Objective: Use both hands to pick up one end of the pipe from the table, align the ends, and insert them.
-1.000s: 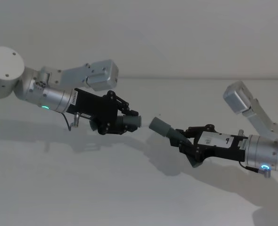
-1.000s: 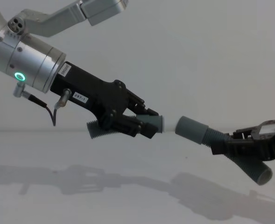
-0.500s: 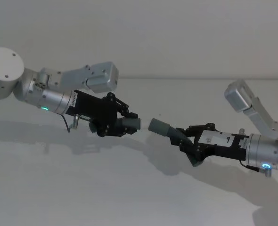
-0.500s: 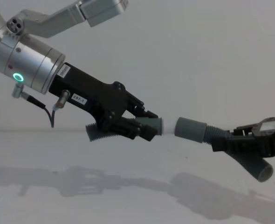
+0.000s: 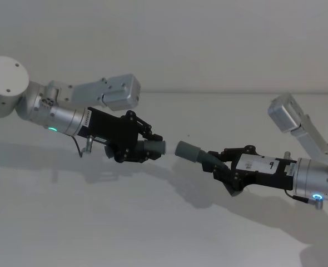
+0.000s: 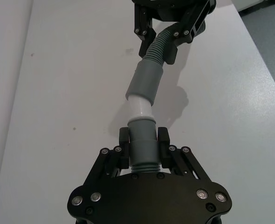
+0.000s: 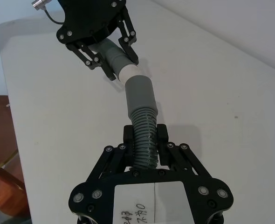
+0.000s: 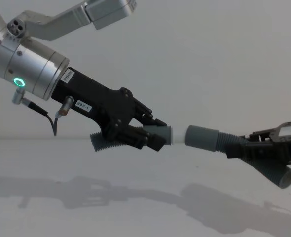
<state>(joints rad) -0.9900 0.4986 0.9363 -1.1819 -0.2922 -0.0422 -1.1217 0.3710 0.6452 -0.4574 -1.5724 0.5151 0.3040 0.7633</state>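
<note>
While both pipe pieces hang above the white table (image 5: 153,233), their ends face each other near the middle of the head view. The whitish tip (image 8: 169,134) on its grey collar (image 6: 142,140) points toward 3 o'clock in the chest view; the wide grey cuff (image 8: 201,138) sits just beside it at 3 o'clock, with no gap seen between them there, the two nearly in line. From the left wrist view the tip appears to meet the cuff's mouth, but whether they touch I cannot tell.

The left gripper (image 5: 144,143) pinches the collared piece, its jaws pressed on the grey collar, with the ribbed tail (image 8: 100,141) sticking out behind toward 8 o'clock. The right gripper (image 5: 222,164) clamps the ribbed body (image 7: 145,135) of the cuffed piece, whose free end (image 8: 283,178) droops toward 5 o'clock.

Shadows of both arms lie on the table below.
</note>
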